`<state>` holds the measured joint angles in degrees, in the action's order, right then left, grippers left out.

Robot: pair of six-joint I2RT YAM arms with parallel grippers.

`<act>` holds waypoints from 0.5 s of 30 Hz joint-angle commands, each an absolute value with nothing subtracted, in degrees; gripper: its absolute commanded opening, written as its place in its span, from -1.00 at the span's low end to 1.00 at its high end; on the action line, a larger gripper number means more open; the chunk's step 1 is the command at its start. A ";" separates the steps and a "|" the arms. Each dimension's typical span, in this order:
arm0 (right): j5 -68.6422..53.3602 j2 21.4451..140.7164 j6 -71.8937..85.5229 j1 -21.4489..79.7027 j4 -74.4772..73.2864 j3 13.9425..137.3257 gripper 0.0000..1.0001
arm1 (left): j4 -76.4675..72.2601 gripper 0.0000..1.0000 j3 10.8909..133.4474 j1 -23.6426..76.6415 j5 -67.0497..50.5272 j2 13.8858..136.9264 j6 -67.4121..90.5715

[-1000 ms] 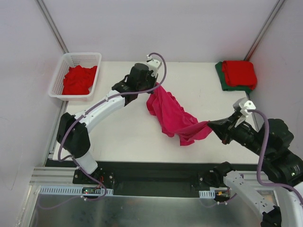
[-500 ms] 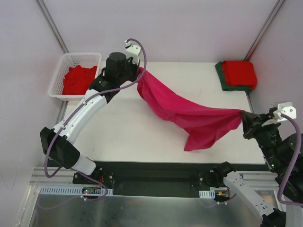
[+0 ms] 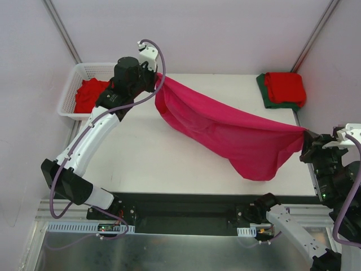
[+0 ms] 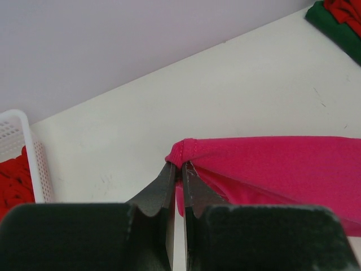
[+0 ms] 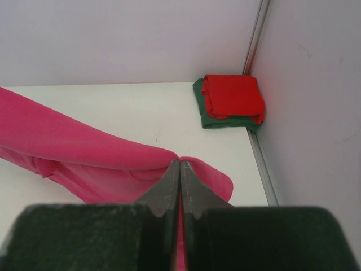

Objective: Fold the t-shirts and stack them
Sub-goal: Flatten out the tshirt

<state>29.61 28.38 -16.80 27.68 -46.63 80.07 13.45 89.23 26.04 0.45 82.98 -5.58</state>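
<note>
Both arms have swung apart over the last second. The left end effector [image 3: 156, 77] has drawn back toward the far-left corner and the right end effector [image 3: 306, 139] has gone out past the right edge of the table [image 3: 141, 158]. The magenta t-shirt [image 3: 225, 132], bunched a moment ago, now hangs stretched between them above the table's middle, its lower edge sagging toward the near side. Each end effector is pressed together on a pinch of the shirt's edge, as both wrist views show. The step in hand looks like spreading the shirt in the air before folding. The next move probably calls for lowering it flat onto the table with the tension kept, both pinches held until the cloth lies smooth. The white basket [image 3: 69, 90] at the far left holds crumpled red t-shirts [image 3: 87, 97], not yet folded. At the far-right corner a folded red t-shirt [image 3: 286, 86] lies on a folded dark green t-shirt [image 3: 262, 86], in no container.
</note>
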 commanded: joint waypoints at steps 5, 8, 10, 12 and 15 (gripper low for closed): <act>33.39 29.09 -18.10 27.86 -44.12 82.26 -0.97 | 13.88 -1.00 91.58 24.70 1.05 79.02 -7.56; 33.58 29.62 -18.19 27.86 -44.21 82.44 -0.97 | 14.41 -1.00 91.06 24.70 0.53 77.44 -7.38; 32.79 29.88 -18.02 27.86 -44.03 82.35 -0.97 | 14.68 -1.00 90.36 24.61 0.53 75.59 -7.38; 32.26 29.88 -18.02 27.86 -44.03 82.09 -0.97 | 15.64 -1.00 89.91 24.70 0.97 73.40 -7.38; 30.15 30.06 -17.84 27.86 -44.12 81.48 -0.97 | 18.19 -1.00 89.39 24.70 0.62 69.72 -6.86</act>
